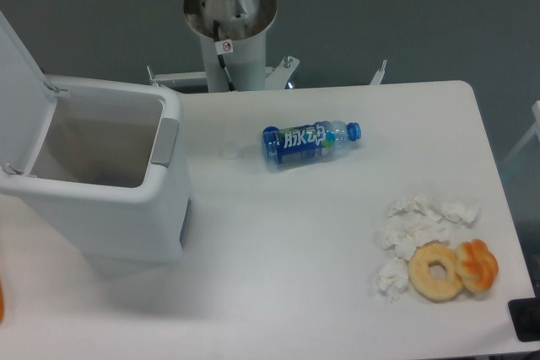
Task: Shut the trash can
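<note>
From the fixed camera, the trash can (pixel 101 183) stands at the left edge of the table (pixel 295 292), and its mouth is wide open: the flat white lid (pixel 18 82) is swung up and back on the far-left side, standing nearly upright, and the bare inner walls of the bin show. The grey tab (pixel 164 142) sits on the right rim, uncovered.

So the closing has not started, as far as this view shows; the whole job is left: the lid must be brought over and down until it meets the rim by the tab.

Only the arm's base column (pixel 229 23) shows at the top; the gripper is out of frame, so whether its fingers are spread or closed cannot be told.

A blue-labelled plastic bottle (pixel 310 144) lies on its side mid-table. At the right, crumpled tissues (pixel 413 229) lie beside what look like two doughnuts (pixel 451 270), touching each other.
</note>
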Robot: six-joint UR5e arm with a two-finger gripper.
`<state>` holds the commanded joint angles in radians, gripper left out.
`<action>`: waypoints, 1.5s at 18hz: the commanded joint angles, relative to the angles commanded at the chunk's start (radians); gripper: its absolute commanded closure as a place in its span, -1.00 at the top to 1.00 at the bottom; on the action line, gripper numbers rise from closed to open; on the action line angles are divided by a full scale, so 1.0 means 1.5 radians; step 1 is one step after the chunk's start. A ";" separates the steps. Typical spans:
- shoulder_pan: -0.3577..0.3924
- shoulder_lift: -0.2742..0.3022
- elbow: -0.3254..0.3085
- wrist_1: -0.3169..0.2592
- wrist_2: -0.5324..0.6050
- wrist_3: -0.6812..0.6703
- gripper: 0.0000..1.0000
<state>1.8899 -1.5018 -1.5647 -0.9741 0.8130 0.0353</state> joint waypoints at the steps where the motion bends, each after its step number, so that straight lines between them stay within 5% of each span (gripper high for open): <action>1: 0.000 -0.001 -0.001 0.000 0.000 0.000 1.00; 17: 0.004 -0.025 -0.003 0.002 0.061 0.016 1.00; 27: 0.057 -0.020 -0.005 0.001 0.104 0.061 1.00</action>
<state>1.9757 -1.5324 -1.5723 -0.9725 0.9693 0.1272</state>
